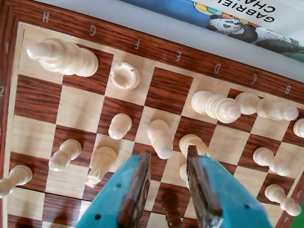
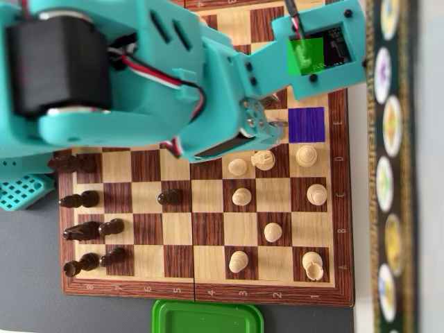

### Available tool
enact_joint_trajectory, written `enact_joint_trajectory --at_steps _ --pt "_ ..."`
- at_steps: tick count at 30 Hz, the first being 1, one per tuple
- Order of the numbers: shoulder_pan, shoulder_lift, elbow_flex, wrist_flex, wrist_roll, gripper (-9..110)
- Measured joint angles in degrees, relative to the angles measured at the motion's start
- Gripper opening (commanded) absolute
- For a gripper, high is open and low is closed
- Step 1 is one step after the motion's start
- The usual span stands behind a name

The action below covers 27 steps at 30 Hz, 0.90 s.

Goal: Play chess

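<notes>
Wrist view: my end effector (image 1: 168,159) comes in from the bottom edge, its two teal jaws with dark inner pads spread a little apart and closed on nothing.
Between my jaws: a strip of board shows, with a small white pawn (image 1: 183,172) touching or just inside my right pad; I cannot tell whether it is touched.
Chessboard (image 1: 164,85): wooden, with light and dark squares and letters H to B along its far border.
White pieces, wrist view: a tall piece (image 1: 61,57) near the H corner, a rook (image 1: 125,75) beside it, and pawns (image 1: 119,126) scattered over the middle ranks.
Overhead view: my arm (image 2: 139,76) covers the top half of the board.
Dark pieces (image 2: 76,201): lined along the left edge, with one dark pawn (image 2: 170,197) standing further in.
White side, overhead: pieces (image 2: 241,197) spread across the right columns.
Coloured patches: a purple square (image 2: 306,125) lies on the board's top right, and a green one (image 2: 305,55) on my wrist housing.
Bench: a green lid (image 2: 208,317) lies below the board.
</notes>
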Motion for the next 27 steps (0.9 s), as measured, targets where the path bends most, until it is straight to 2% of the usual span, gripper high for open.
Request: enact_joint_trajectory --at_steps 18,27 --pt "5.9 24.4 17.8 0.0 2.3 12" --pt "7.1 40.5 33.8 -14.1 5.4 12"
